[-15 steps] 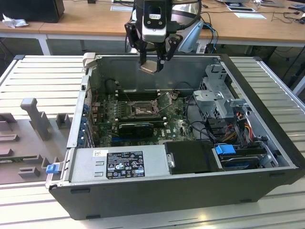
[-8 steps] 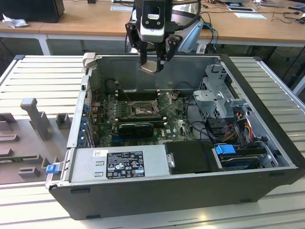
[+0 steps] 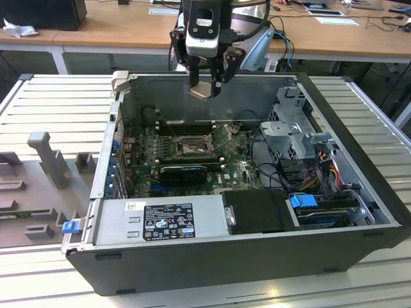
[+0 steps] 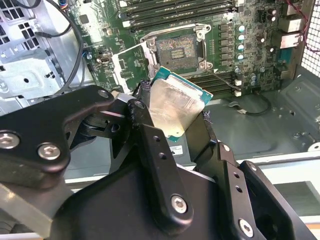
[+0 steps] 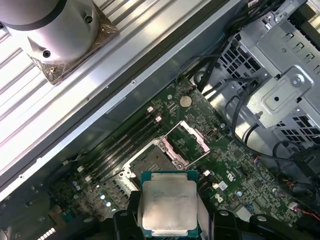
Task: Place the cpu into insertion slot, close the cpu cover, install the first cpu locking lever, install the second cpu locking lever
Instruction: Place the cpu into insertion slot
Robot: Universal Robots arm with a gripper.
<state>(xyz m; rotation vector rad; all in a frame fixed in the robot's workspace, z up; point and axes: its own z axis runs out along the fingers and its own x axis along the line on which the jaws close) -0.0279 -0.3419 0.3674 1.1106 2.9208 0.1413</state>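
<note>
Black fingers [image 4: 145,135] of the gripper [image 4: 174,116] fill the foreground of the second wrist view; they are closed partway, pinching the chip [image 4: 175,107] by two opposite edges; its silver-grey top faces the camera, with a green edge showing around the metal; the chip sits tilted between the fingers.

Position: in the exterior view the gripper hangs above the open computer case [image 3: 212,256], over the far wall; the chip is in the air, well apart from the socket [image 4: 177,50] and touching nothing but the fingers.

Socket: square, dark centre exposed, nothing seated in it; it lies on the green circuit board [image 3: 241,170], just beside the long black memory slots [image 4: 175,10].

Cover plate [image 5: 199,139]: swung up and open on its hinged edge beside the socket; board visible through its central window.

Surroundings: power supply [image 3: 167,221] along the near side of the case; metal drive cage [image 5: 280,65] at the exterior view's right; case rests on a slatted metal table [image 3: 58,102].
</note>
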